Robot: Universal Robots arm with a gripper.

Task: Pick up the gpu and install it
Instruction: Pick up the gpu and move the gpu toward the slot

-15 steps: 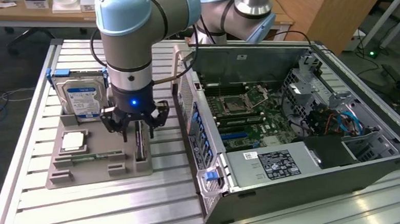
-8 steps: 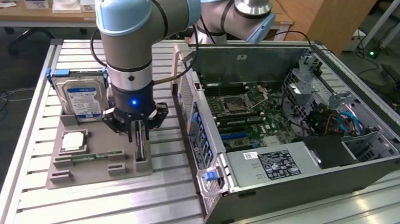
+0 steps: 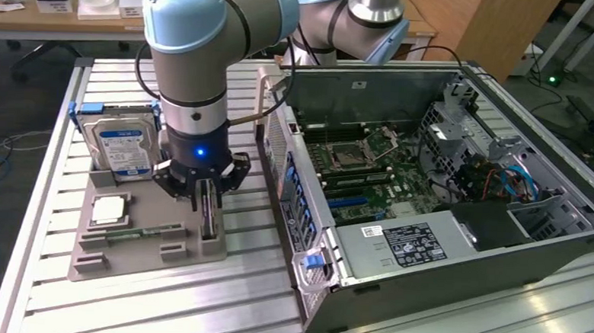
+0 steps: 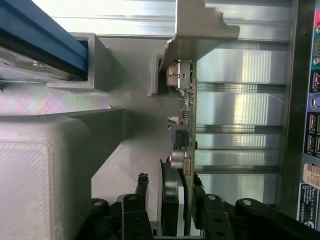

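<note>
Dark gpu [image 4: 187, 107] edge-up, long axis level

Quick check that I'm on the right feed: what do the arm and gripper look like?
The arm has silver-grey tubes with pale blue joint caps and a black cable alongside. The gripper is black, with a blue light glowing above it.

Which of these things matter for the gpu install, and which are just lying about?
Job: gpu; gripper down at it; open computer case.
Lying about: hard drive; processor chip; memory stick.
</note>
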